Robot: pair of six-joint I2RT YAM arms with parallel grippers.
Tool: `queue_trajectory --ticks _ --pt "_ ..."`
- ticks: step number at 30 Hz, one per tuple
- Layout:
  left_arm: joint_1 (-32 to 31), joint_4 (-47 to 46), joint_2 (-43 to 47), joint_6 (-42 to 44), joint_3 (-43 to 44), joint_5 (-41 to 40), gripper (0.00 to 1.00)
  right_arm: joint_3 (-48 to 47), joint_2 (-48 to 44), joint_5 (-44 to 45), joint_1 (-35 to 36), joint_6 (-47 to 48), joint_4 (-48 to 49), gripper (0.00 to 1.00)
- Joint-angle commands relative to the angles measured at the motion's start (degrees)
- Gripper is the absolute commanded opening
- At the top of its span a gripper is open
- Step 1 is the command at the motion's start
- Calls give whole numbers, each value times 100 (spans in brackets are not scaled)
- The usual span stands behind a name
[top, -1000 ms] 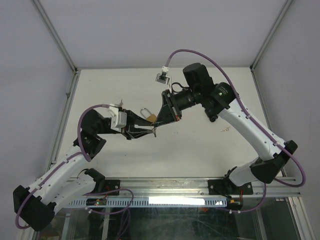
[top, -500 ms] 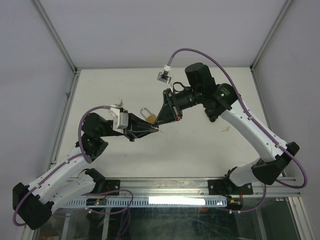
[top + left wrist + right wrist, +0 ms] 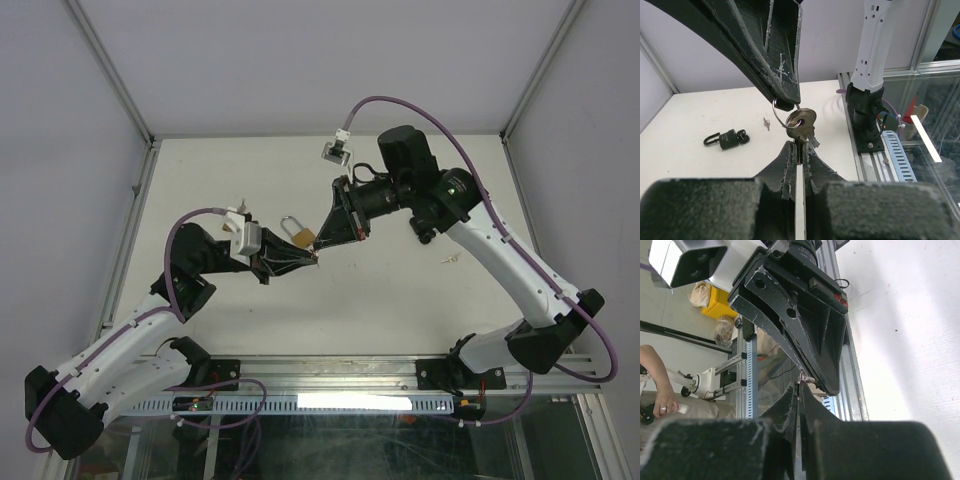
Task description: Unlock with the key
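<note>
Above table [image 3: 685, 112] mid-air, L gripper [image 3: 797, 148] jaws pinch brass key [image 3: 801, 122] by blade; R gripper [image 3: 785, 102] clamps its ring [image 3: 776, 114], prob. a handover to free blade. Padlock [image 3: 726, 139] lies well apart on tabletop.

Brass key [image 3: 801, 122] aloft, padlock [image 3: 727, 139] flat

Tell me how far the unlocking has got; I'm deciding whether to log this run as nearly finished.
Done: the key is off the table. In hand: the left end effector is shut on its blade while the right end effector pinches the key ring. Left: the padlock lies alone on the table; inserting and turning remain.
</note>
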State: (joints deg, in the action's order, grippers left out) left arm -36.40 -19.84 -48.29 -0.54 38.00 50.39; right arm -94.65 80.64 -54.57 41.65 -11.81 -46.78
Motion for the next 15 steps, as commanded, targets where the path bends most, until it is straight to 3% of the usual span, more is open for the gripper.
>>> queue_trajectory --ticks 1,9,15 --pt "-32 191 26 49 267 -55 0 7 -298 -133 -47 -76 232 0" --pt "-29 1370 243 860 502 -122 0 170 -408 272 -173 360 -501 0" --pt "-33 2784 -328 1068 1273 -656 0 596 -212 359 -100 414 -717 0"
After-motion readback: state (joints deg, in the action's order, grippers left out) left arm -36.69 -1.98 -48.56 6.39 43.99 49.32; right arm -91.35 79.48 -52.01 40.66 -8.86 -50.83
